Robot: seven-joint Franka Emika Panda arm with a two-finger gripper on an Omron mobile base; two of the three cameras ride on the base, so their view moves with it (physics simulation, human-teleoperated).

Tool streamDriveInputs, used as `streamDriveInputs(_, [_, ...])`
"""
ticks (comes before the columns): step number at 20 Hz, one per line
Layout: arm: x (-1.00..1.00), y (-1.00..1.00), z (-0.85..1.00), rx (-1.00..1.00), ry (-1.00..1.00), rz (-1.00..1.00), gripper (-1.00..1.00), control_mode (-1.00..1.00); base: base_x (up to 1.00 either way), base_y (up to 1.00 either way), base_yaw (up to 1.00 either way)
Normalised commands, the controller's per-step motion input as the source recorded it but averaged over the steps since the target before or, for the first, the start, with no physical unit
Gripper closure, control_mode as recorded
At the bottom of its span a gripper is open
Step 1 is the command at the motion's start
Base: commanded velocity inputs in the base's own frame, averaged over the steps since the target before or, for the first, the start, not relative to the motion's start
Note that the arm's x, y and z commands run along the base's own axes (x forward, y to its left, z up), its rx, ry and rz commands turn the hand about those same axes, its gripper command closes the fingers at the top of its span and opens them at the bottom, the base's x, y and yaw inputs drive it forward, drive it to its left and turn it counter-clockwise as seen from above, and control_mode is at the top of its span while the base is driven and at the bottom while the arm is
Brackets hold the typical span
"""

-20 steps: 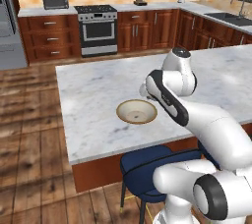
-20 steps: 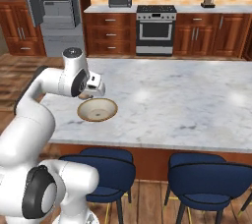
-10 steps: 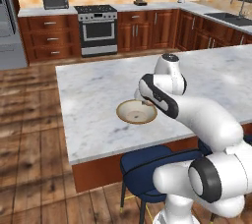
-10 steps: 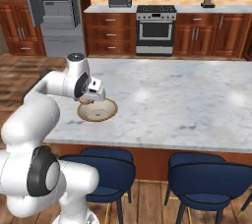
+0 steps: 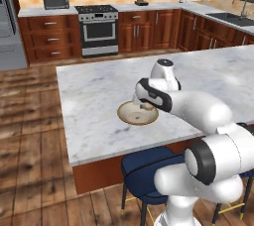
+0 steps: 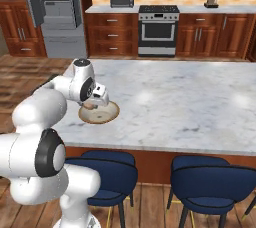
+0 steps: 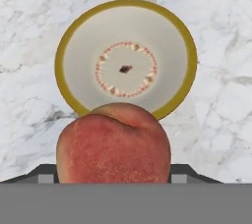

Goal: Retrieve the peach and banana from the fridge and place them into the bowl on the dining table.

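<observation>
Hand (image 5: 147, 105) grips round reddish-tan peach (image 7: 113, 143) just above near rim of shallow tan bowl (image 7: 126, 57) on marbled worktop (image 6: 190, 107); bowl's centre lies slightly ahead.

The light is bright and even in all the pictures, with no dark corners. The big white-grey marbled stone worktop (image 5: 99, 91) has soft pale shiny patches on top. The round blue stools (image 6: 210, 177) make no clear shadows on the brown wooden floor (image 5: 30, 136). Far things look a bit soft and blocky. In the hand view, the round red-orange peach (image 7: 114, 144) looks clear.
</observation>
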Motion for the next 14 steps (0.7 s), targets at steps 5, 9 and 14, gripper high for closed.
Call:
streamDriveInputs(5, [0.26,0.00,-0.33,0.00,0.01,-0.01,1.00,-1.00,0.00,0.00,0.00])
streamDriveInputs(9, [0.29,0.00,-0.31,0.00,0.00,-0.01,1.00,-1.00,0.00,0.00,0.00])
streamDriveInputs(14, [0.31,0.02,-0.29,0.00,0.00,-0.01,1.00,-1.00,0.00,0.00,0.00])
